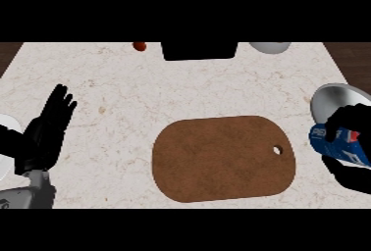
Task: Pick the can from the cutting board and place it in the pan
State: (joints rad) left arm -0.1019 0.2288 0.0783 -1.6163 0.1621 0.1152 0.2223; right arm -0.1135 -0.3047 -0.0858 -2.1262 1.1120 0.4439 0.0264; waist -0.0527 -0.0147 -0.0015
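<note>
at the right edge of the frame my right hand (355, 147) was curled around the can (340, 145), off the brown cutting board (223, 158) at center and just below the pan (334, 98). my left hand (47, 127) rested open, fingers up, at the left edge. the carry looked nearly done; the next move, i judged, called for bringing the can over the pan's grey rim and releasing it there. the can showed blue, with white lettering and a touch of red, lying tilted in my fingers.
</note>
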